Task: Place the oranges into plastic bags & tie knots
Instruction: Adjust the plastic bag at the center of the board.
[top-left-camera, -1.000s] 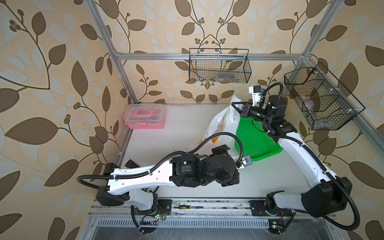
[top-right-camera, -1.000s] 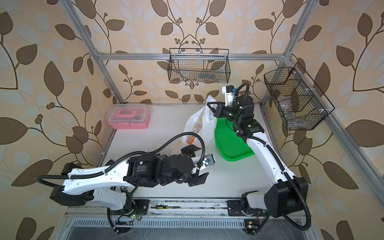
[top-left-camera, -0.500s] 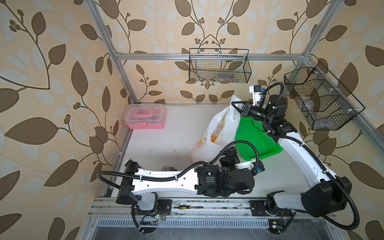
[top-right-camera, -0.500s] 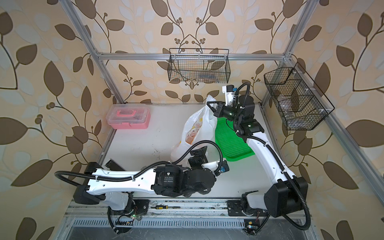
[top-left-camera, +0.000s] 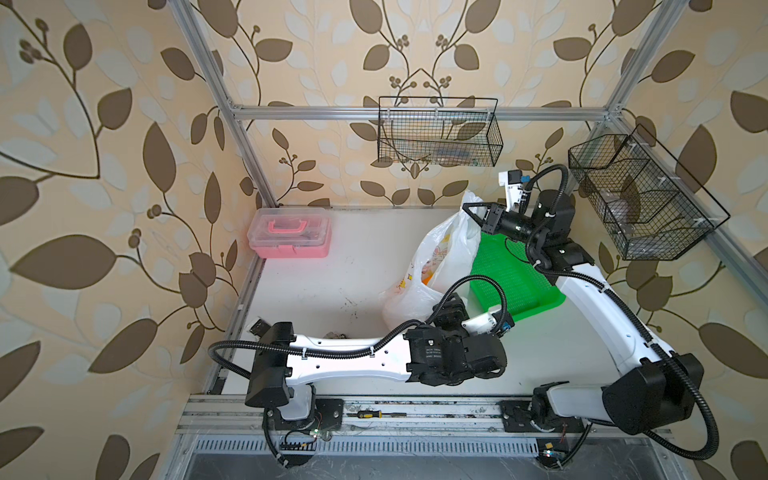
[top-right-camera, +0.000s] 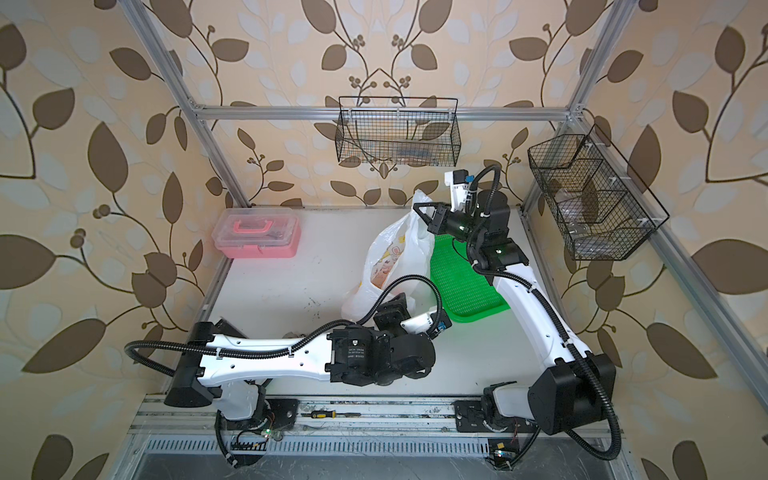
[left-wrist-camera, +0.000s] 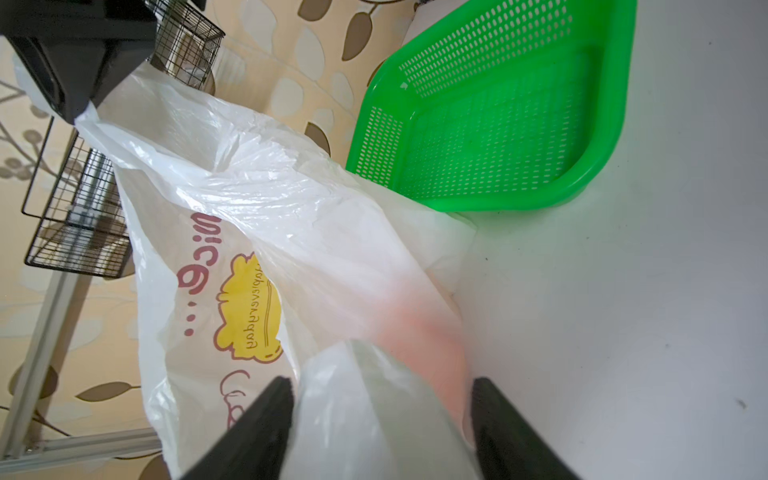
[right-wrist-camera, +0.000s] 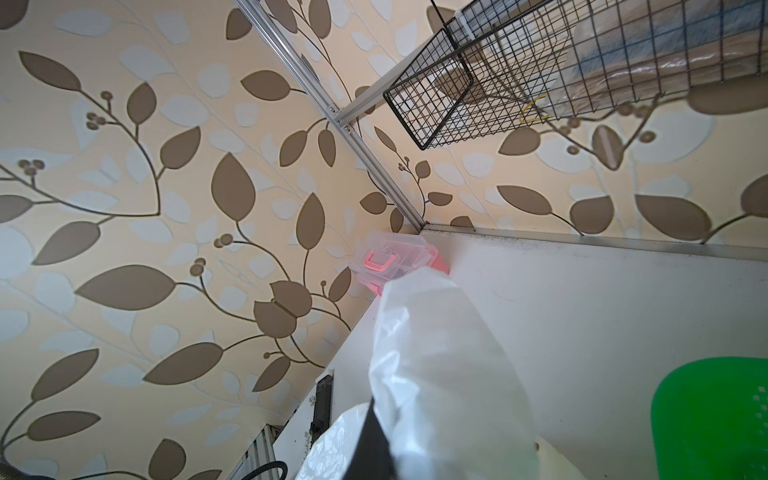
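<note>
The right gripper (top-left-camera: 466, 207) is closed on the top of the plastic bag (top-left-camera: 446, 249), holding it upright beside the green basket (top-left-camera: 519, 282). The left gripper (left-wrist-camera: 380, 395) has its jaws apart around a lower fold of the bag, where the oranges (top-left-camera: 427, 277) show through dimly.

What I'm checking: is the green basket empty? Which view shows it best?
Left wrist view: the green basket shows nearly whole, its inside empty. In both top views the right arm and bag overlap it; right wrist view catches only a corner.
</note>
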